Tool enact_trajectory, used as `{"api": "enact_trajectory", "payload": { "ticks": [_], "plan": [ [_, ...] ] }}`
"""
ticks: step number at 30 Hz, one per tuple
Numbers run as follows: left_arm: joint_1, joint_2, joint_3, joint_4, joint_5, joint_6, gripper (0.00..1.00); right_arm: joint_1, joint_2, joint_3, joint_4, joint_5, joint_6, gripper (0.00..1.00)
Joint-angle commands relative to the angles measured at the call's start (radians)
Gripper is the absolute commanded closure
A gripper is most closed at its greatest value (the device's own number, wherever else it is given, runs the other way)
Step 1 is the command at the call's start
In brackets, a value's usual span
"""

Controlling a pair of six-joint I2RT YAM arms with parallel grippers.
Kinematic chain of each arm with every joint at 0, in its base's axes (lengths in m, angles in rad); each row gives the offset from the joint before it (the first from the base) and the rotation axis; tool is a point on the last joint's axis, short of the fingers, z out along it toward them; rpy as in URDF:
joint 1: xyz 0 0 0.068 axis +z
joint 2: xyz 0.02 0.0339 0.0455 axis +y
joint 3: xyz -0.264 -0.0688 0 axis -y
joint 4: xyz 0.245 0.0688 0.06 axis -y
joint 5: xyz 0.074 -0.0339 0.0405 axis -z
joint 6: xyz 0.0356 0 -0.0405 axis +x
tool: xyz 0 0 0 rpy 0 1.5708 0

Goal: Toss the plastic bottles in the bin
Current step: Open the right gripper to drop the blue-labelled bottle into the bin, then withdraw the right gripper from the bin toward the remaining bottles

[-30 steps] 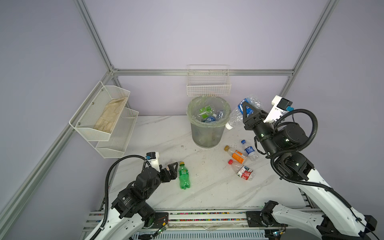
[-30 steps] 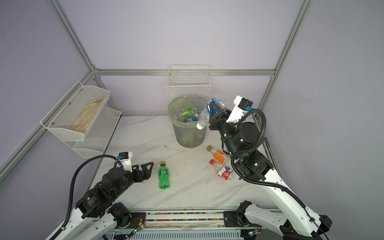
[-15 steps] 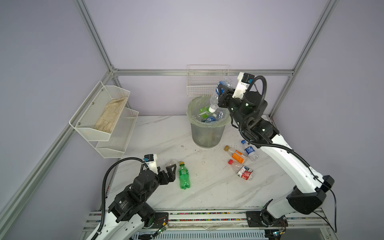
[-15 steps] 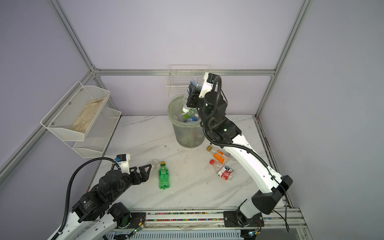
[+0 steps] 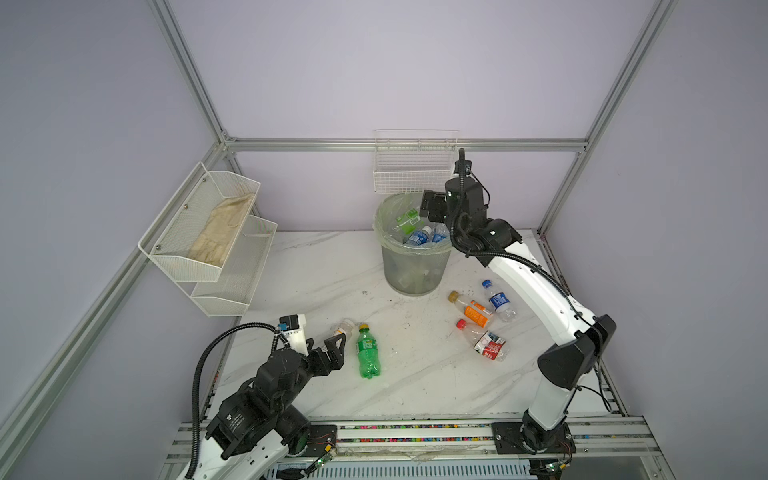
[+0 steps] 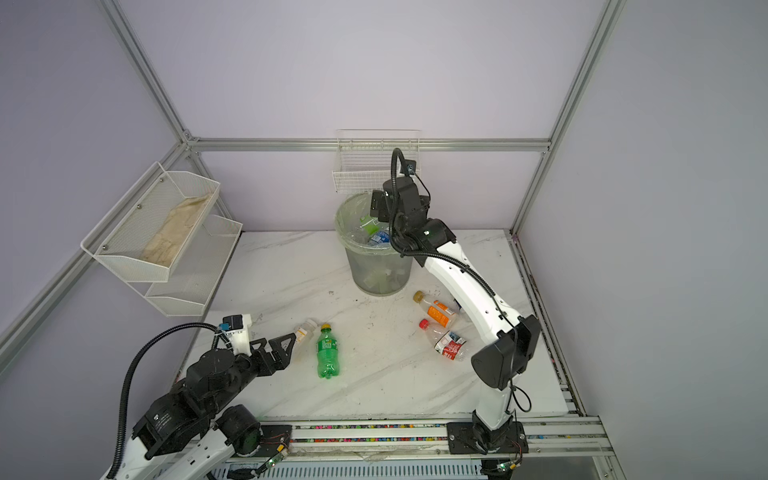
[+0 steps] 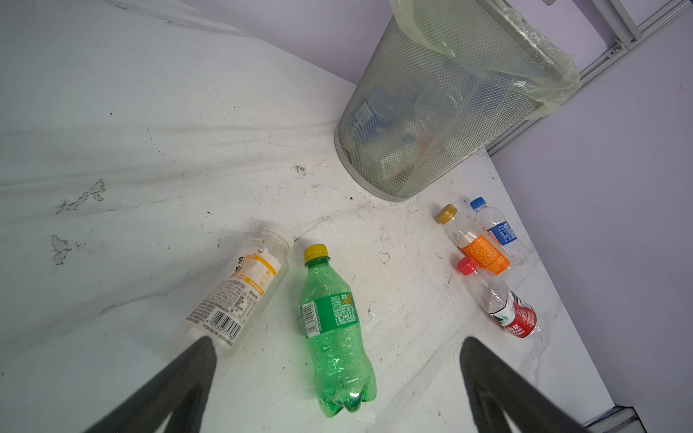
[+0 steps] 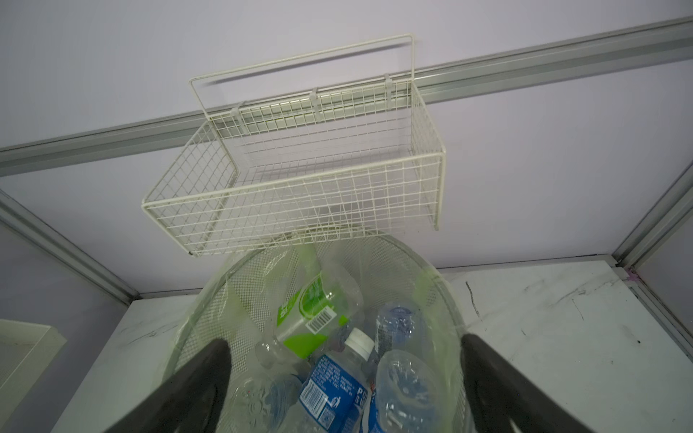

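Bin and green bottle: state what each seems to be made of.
The bin looks like matt grey metal mesh: its wall is a fine see-through lattice. Its liner seems thin translucent pale green plastic, crinkled over the rim. The green bottle seems glossy transparent plastic, with highlights on it.

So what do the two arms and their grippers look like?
Both arms are white links with black joints: left arm, right arm. A black cable runs along each. The left gripper and right gripper have black tapered fingers, the left's with triangular cut-outs. A white camera block tops the left wrist.
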Motion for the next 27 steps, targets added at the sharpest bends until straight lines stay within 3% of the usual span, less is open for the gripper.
{"api": "enact_trajectory", "payload": {
  "ticks": [1,27],
  "plan": [
    [0.001,0.019,0.008,0.022,-0.002,-0.009,0.00,0.003,-0.173,-0.129,0.159,-0.032,-0.001,0.03],
    [0.001,0.200,-0.004,0.093,0.057,-0.041,0.00,0.003,-0.468,-0.431,0.122,-0.103,0.058,0.03]
  ]
}}
